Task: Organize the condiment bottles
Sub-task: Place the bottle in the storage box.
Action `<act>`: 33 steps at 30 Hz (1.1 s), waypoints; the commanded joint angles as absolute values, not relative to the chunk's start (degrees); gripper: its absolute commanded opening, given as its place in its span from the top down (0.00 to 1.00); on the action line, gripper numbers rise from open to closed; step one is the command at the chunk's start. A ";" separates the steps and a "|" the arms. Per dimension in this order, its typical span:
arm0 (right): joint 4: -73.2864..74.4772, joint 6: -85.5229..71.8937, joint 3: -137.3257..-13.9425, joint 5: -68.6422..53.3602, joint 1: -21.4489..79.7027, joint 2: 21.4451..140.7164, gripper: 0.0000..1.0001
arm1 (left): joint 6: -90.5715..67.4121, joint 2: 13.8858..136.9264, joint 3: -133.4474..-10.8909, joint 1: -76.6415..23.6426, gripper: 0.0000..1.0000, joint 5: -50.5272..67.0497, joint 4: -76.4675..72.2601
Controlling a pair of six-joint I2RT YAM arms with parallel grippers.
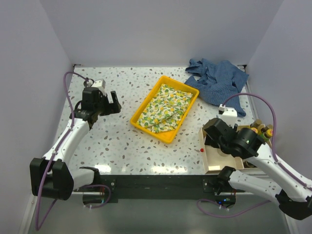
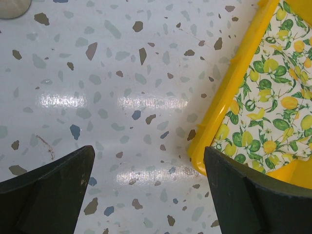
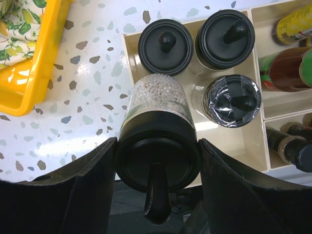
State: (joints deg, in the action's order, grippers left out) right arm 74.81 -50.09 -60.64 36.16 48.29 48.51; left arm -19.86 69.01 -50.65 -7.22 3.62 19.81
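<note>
Right pincer (image 3: 158,168) pinches a squat clear jar (image 3: 156,105) of white granules, one finger pressed to each side of its black lid, over the near right corner of the desk (image 1: 112,141). From my remote station I see the jar hang at the open edge of a cream organizer box (image 3: 234,141). Whether its base touches the box I cannot tell.

Three more jars stand in the same compartment. A black-lidded jar (image 3: 165,46) sits straight beyond the held one. A second black-lidded jar (image 3: 225,39) is just beside that, and a glossy-topped jar (image 3: 233,100) is nearer the wrist camera.

The narrower compartments, on the side of the box away from the yellow tray (image 1: 147,101), hold a yellow-labelled bottle (image 3: 292,24), a reddish bottle (image 3: 282,63) with a green end, and dark slim bottles (image 3: 292,146). I cannot make out from my screens whether these stand or lie.

Left pincer (image 2: 148,161) hovers spread wide, holding nothing, above the left half of the desk and near a corner of the yellow tray. That tray sits mid-desk, angled to the edges, with a lemon-print cloth (image 1: 165,107) folded inside it.

A blue garment (image 1: 217,80) lies crumpled at the far right corner of the desk. A tiny red speck (image 1: 201,149) rests on the desk just beside the box's left wall, too small for me to identify.
</note>
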 commanded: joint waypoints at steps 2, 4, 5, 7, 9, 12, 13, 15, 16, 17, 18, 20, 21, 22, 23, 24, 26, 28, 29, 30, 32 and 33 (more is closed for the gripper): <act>75.94 -50.80 -60.73 35.60 48.16 47.72 1.00 | -18.46 69.08 -50.27 -6.86 0.00 3.25 18.37; 76.29 -50.80 -60.65 35.33 48.16 47.99 1.00 | -18.46 69.08 -50.19 -6.86 0.00 3.16 18.37; 76.64 -50.80 -60.64 35.42 48.16 47.90 1.00 | -18.46 69.08 -50.19 -6.86 0.00 3.08 18.37; 76.73 -50.97 -60.73 35.42 48.16 47.73 1.00 | -18.46 69.08 -50.19 -6.86 0.00 3.08 18.28; 76.47 -51.15 -60.38 35.77 48.16 46.42 1.00 | -18.46 69.08 -50.10 -6.86 0.00 3.08 18.28; 75.32 -51.06 -58.89 36.74 48.08 45.62 1.00 | -18.37 69.17 -50.10 -6.86 0.00 3.08 18.28; 74.80 -51.06 -58.45 37.17 48.08 45.79 1.00 | -18.37 69.17 -50.18 -6.86 0.00 3.08 18.28; 73.57 -50.45 -56.61 37.62 48.08 46.75 1.00 | -18.37 69.17 -50.18 -6.86 0.00 3.08 18.28; 73.04 -50.19 -56.69 37.53 48.16 47.54 1.00 | -18.37 69.17 -50.10 -6.86 0.00 3.08 18.19; 73.39 -50.27 -57.30 38.66 48.08 48.24 1.00 | -18.37 69.17 -50.01 -6.86 0.00 3.08 18.19; 73.39 -50.71 -57.39 39.89 48.08 48.77 1.00 | -18.37 69.26 -50.01 -6.86 0.00 3.08 18.28; 72.86 -51.67 -57.13 42.52 48.08 50.36 1.00 | -18.37 69.26 -50.01 -6.94 0.00 2.99 18.28; 72.51 -51.77 -57.04 42.71 47.99 50.97 1.00 | -18.37 69.17 -50.01 -6.94 0.00 3.08 18.28; 71.29 -51.77 -56.87 42.71 47.99 51.93 1.00 | -18.37 69.26 -50.01 -6.94 0.00 2.99 18.28; 70.50 -51.51 -56.43 42.37 47.81 52.38 1.00 | -18.28 69.26 -50.01 -6.94 0.00 2.99 18.37; 69.71 -51.33 -56.08 41.67 47.73 52.56 1.00 | -18.28 69.34 -50.01 -6.94 0.00 2.99 18.37; 66.89 -50.54 -54.68 40.78 47.11 53.35 1.00 | -18.28 69.35 -50.10 -6.94 0.00 3.08 18.28; 65.22 -50.10 -53.88 40.60 46.59 54.05 0.98 | -18.28 69.08 -50.10 -6.94 0.00 3.69 18.37; 64.87 -50.27 -52.75 41.04 46.50 54.31 0.97 | -18.28 69.00 -50.01 -6.94 0.00 3.87 18.37; 64.60 -50.45 -52.04 41.31 46.49 54.40 0.96 | -18.28 68.65 -49.92 -6.94 0.00 3.95 18.28; 63.55 -51.06 -50.11 41.92 45.88 54.05 0.92 | -18.54 68.47 -49.75 -7.03 0.00 3.96 18.02; 63.20 -51.24 -49.75 42.10 45.62 54.05 0.91 | -18.63 68.38 -49.75 -7.03 0.00 3.96 17.84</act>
